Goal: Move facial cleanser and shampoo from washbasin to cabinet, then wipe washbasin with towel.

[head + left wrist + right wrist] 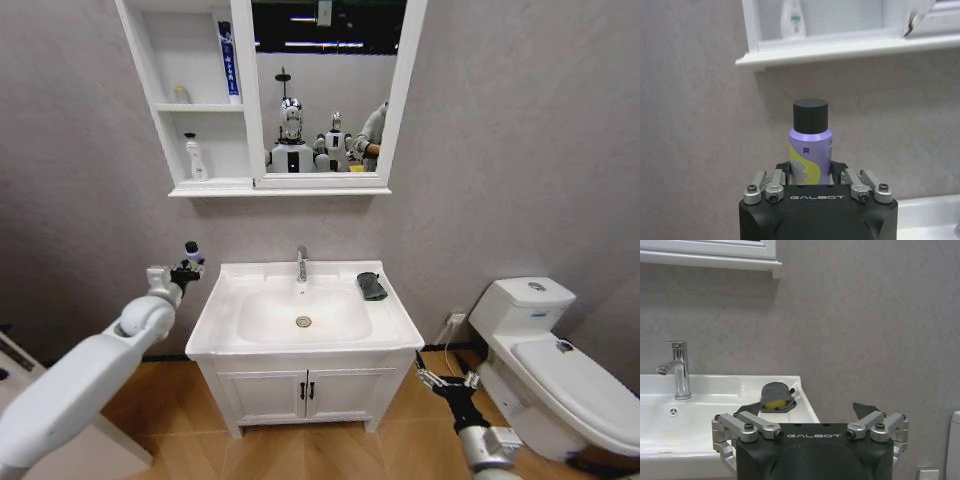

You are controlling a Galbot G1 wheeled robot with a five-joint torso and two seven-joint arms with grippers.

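A purple bottle [810, 150], probably the shampoo, is grasped upright by the left hand [186, 270] beside the washbasin [225, 330]; the right hand [440, 382] is held released.

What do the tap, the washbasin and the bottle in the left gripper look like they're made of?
Tap: polished chrome-look metal, mirror-bright. Washbasin: glossy white ceramic by its sheen. Bottle held in the left gripper: probably plastic, with a lilac printed label and a matte black cap.
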